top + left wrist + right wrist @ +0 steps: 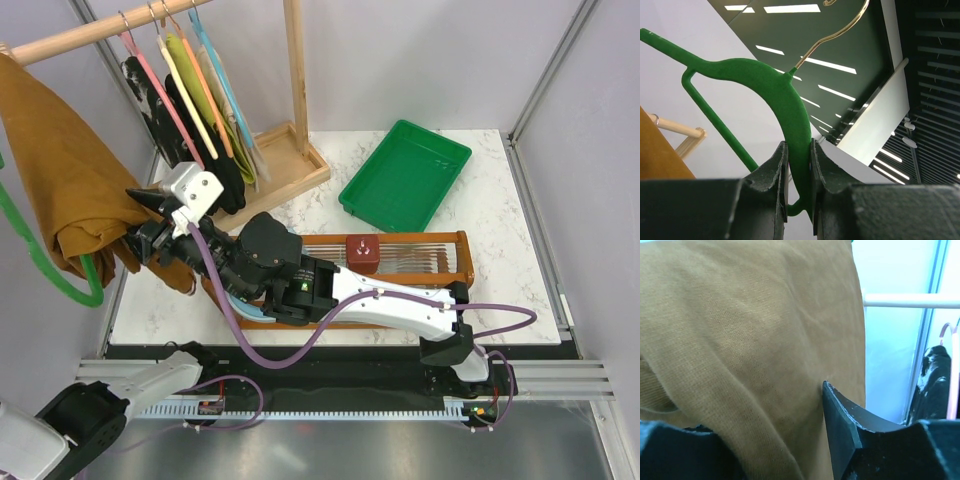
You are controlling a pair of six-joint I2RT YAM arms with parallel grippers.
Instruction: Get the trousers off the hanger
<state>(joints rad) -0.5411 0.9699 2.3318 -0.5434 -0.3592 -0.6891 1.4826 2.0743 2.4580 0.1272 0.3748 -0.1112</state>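
Observation:
The rust-brown trousers [60, 170] hang at the far left, draped over the green hanger [40, 262], whose loop shows below and beside the cloth. In the left wrist view my left gripper [799, 165] is shut on the hanger's curved green shoulder [770, 80], just below its metal hook [840, 30]. That gripper is out of the top view. My right gripper [140, 232] is at the trousers' lower fold. In the right wrist view its jaws stand apart with the brown cloth [740, 340] filling the gap. One finger [845, 430] shows and the other is mostly hidden by cloth.
A wooden rail [100, 30] carries pink, yellow, orange and blue hangers with dark and pale garments [205, 120]. A green tray [405, 175] lies at the back of the marble table. A wooden slatted crate [420, 262] with a red-brown block [361, 252] sits under my right arm.

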